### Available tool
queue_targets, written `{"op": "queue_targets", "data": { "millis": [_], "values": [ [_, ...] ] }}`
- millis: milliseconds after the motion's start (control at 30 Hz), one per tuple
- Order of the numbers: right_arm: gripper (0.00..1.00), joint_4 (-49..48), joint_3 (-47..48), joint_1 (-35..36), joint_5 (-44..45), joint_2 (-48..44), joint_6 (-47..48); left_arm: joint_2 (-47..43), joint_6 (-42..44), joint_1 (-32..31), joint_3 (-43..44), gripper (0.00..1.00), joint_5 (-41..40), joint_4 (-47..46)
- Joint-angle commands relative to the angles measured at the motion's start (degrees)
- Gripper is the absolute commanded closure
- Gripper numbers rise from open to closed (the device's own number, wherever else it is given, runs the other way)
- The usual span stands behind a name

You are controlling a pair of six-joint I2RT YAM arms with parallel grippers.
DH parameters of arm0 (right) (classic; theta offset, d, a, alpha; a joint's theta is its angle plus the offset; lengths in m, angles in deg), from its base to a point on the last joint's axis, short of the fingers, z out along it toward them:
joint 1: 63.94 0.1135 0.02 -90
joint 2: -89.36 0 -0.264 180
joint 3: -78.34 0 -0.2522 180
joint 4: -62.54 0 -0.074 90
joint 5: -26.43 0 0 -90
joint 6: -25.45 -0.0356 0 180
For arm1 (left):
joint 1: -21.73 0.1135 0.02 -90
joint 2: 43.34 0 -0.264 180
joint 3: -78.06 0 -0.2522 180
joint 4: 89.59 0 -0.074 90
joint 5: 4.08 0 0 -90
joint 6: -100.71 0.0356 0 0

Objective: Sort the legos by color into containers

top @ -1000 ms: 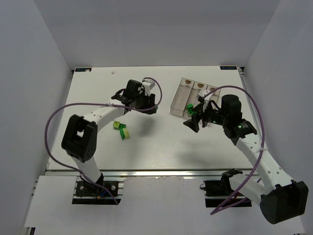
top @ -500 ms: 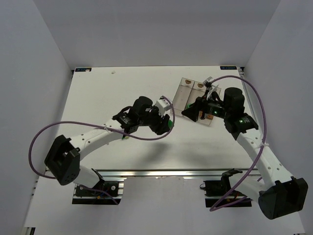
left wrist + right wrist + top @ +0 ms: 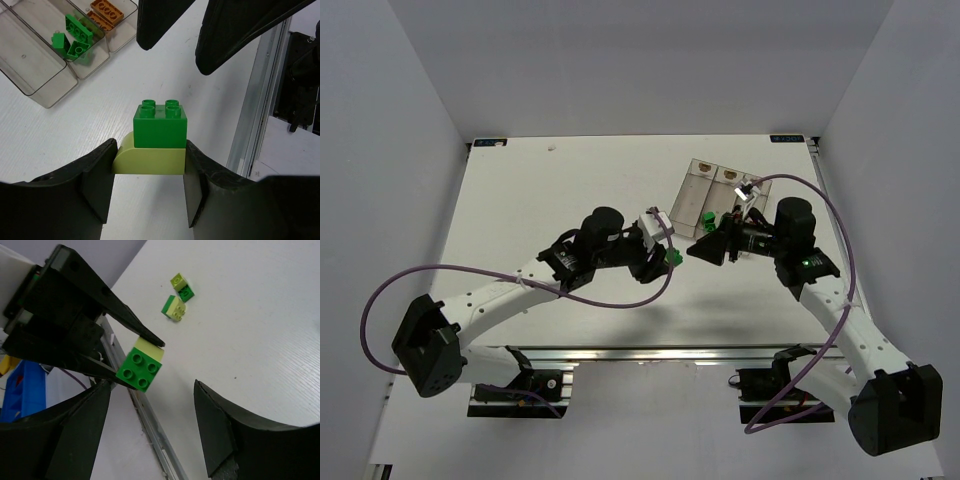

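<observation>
My left pincer (image 3: 150,159) is clenched on the rounded yellow-green lego (image 3: 149,162). A dark green lego (image 3: 160,127) with four studs is pressed on top, and the pair is held above the table (image 3: 60,130), near the bins (image 3: 35,75). Both are hard, glossy plastic, so probably light and slick, and the joint looks snug. I judge the green one's flat side walls the best hold. My right pincer (image 3: 151,385) gapes wide just beside it. The middle bin holds green legos (image 3: 75,37), the next orange legos (image 3: 106,11).
</observation>
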Motion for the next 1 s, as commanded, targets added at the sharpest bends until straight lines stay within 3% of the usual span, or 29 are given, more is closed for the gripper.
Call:
{"op": "queue_targets", "data": {
  "millis": [0, 233, 967],
  "values": [
    [0.28, -6.65, -0.36, -0.19, -4.48, -1.57, -3.76, -1.64, 1.23, -0.66, -0.3, 0.92, 1.55, -1.7],
    [0.29, -11.31, -3.0, -0.01, -6.41, -1.05, -7.36, -1.02, 0.35, -1.54, -0.47, 0.92, 2.25, -3.28],
    [0.32, -10.87, -2.91, 3.33, -3.61, 1.5, -6.14, 1.97, -1.32, -2.68, 0.14, 0.91, 2.69, -4.69]
  ]
}}
